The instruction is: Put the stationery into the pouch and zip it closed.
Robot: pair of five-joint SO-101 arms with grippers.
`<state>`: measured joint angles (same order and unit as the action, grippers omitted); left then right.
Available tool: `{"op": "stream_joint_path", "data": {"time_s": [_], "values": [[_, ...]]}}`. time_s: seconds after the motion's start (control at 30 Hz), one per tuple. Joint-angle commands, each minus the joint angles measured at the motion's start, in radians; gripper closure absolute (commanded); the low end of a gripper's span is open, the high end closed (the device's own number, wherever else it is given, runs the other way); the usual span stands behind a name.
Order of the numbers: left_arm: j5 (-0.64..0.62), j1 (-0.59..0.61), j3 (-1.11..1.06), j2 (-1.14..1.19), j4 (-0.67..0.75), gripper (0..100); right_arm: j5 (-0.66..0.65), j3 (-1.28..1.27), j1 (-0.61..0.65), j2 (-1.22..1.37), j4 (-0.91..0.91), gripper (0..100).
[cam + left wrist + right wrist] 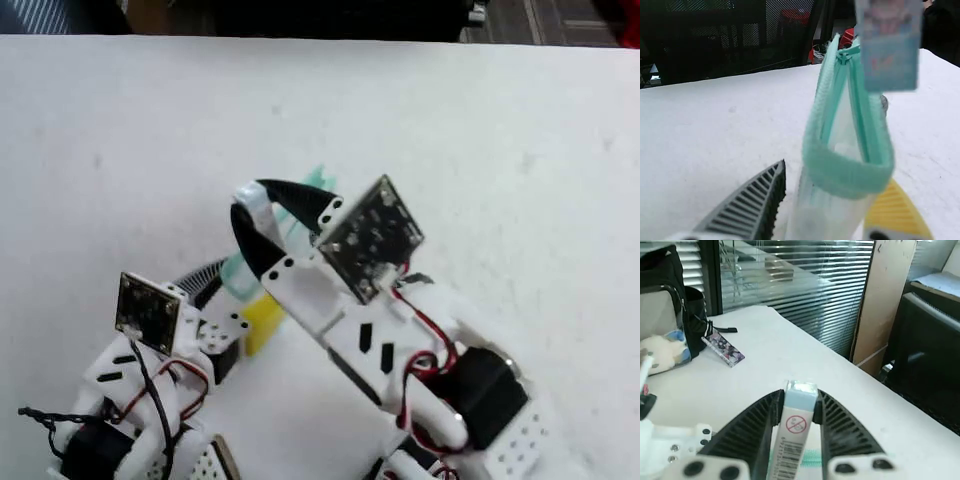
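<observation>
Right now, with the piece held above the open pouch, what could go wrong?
1. The pouch mouth is a narrow slit, and the blue stationery piece in the right gripper seems to hang off the slit's middle; it may catch the zipper edge rather than enter.
2. The left gripper clamps the pouch at one end alone; a push from above could fold or tip it.

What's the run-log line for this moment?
left claw: shut on pouch | pouch: zip open | right claw: shut on blue item, above pouch
</observation>
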<state>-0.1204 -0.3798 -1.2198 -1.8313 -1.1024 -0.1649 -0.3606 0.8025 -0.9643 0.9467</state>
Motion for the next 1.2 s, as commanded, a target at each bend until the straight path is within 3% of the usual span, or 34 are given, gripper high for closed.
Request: {"op": "stream_joint_path", "data": {"time_s": [0.0,0.23,0.4,0.67,0.83,0.9,1.17], "values": [[0.000,0.004,0.009,0.002,0.040,74,0.011,-0.040,0.005,-0.008,-0.074,98.2],[0.000,0.008,0.009,0.002,0.040,74,0.009,-0.199,0.004,-0.008,-0.286,98.2],[-0.002,0.012,0.009,0.002,0.040,74,0.009,-0.241,-0.015,-0.018,-0.285,98.2],[-0.005,0.012,0.008,0.002,0.052,74,-0.009,-0.239,-0.018,-0.133,-0.097,96.7],[-0.005,0.012,0.008,0.002,0.052,74,-0.043,-0.233,-0.019,-0.199,-0.027,74.7],[-0.005,0.012,0.008,0.002,0.052,74,-0.037,-0.184,-0.019,-0.202,-0.015,75.5],[0.000,0.012,0.002,0.002,0.046,74,0.230,0.230,-0.022,0.053,0.196,78.2]]}}
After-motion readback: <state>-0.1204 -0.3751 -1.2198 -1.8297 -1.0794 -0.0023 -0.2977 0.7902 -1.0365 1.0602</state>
